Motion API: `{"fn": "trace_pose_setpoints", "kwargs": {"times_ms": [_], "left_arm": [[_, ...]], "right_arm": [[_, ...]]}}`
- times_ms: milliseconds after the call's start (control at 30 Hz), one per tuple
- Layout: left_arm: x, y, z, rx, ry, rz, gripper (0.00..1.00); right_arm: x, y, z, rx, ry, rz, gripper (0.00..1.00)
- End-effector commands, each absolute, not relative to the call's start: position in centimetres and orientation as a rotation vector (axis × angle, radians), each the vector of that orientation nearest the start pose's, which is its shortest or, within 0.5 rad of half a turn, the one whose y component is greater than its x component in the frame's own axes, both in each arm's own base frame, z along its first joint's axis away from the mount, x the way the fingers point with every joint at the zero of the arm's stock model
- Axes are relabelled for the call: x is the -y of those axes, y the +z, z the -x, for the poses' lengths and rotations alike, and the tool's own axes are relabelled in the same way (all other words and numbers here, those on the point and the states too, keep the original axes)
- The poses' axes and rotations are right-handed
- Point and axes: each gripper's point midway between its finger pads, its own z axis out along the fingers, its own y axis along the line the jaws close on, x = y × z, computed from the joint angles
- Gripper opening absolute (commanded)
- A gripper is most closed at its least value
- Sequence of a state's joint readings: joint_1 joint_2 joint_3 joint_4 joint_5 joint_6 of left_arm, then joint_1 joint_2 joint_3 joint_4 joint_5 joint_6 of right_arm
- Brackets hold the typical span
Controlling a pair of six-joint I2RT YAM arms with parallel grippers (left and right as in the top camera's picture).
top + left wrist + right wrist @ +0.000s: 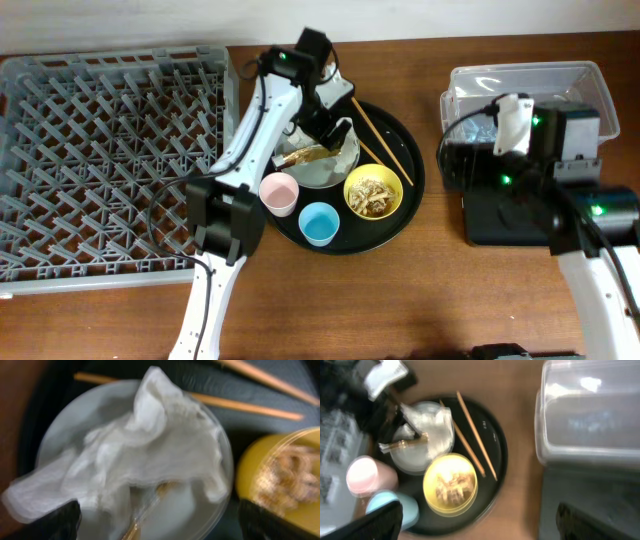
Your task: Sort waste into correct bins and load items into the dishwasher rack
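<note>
Hovering my left hand (160, 527), fingers spread wide and empty, over the napkin (150, 455) on the plate (65, 425).
A shallow pinch could drag the wrapper (305, 155) or tip the plate. I count one dishwasher rack (100, 160), two bins (clear tub (560, 85), black tray (490, 218)), one bowl (373, 192), two cups (pink cup (279, 193), blue cup (319, 222)) and two chopsticks (385, 150). My right hand (480, 527) is wide, empty.

The dishwasher rack (100, 160) fills the counter's (400, 300) left side, its pegs upright. The left arm (250, 130) slants along the rack's right wall. On the round black tray (415, 190), the pink cup (279, 193), blue cup (319, 223) and yellow bowl (373, 192) crowd together. The right arm (560, 190) overhangs the clear tub (590, 80) and black bin (490, 220) by the right edge. A bare strip runs along the near edge, and a narrow one between tray and bins.
</note>
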State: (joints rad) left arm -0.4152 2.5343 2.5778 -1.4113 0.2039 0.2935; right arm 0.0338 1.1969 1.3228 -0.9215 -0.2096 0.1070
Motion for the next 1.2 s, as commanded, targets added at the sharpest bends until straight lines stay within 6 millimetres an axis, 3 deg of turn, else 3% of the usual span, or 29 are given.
{"fn": "trace_pose_setpoints", "kwargs": {"times_ms": [0, 100, 300, 433, 567, 700, 933, 1100, 1167], "left_arm": [[21.7, 17.1, -49.0, -2.710, -0.358, -0.680, 0.99], [17.9, 21.7, -49.3, -2.679, -0.364, -0.460, 0.99], [7.6, 27.6, -50.0, -2.590, -0.248, -0.045, 0.99], [1.3, 29.3, -50.0, -2.547, -0.174, 0.110, 0.99], [-3.5, 29.3, -49.8, -2.535, -0.144, 0.233, 0.99], [-5.1, 29.3, -49.7, -2.529, -0.134, 0.274, 0.99], [-5.3, 29.3, -49.7, -2.530, -0.123, 0.278, 0.99], [-5.3, 29.3, -49.7, -2.530, -0.123, 0.278, 0.99], [-5.3, 29.3, -49.7, -2.530, -0.123, 0.278, 0.99]], "right_arm": [[-6.3, 27.2, -35.5, -2.360, 0.464, -0.128, 0.98], [-8.1, 25.7, -37.9, -2.370, 0.518, -0.166, 0.98], [-12.6, 22.3, -42.4, -2.374, 0.584, -0.288, 0.95], [-15.8, 21.9, -43.8, -2.443, 0.499, -0.222, 0.95], [-18.3, 24.4, -45.6, -2.533, 0.367, -0.064, 0.95], [-19.1, 23.9, -47.3, -2.625, 0.313, -0.015, 0.93], [-22.0, 16.4, -49.8, -2.745, 0.350, -0.213, 0.89], [-23.6, 11.0, -49.2, -2.845, 0.310, -0.321, 0.89], [-24.0, 9.7, -49.0, -2.864, 0.293, -0.367, 0.90]]}}
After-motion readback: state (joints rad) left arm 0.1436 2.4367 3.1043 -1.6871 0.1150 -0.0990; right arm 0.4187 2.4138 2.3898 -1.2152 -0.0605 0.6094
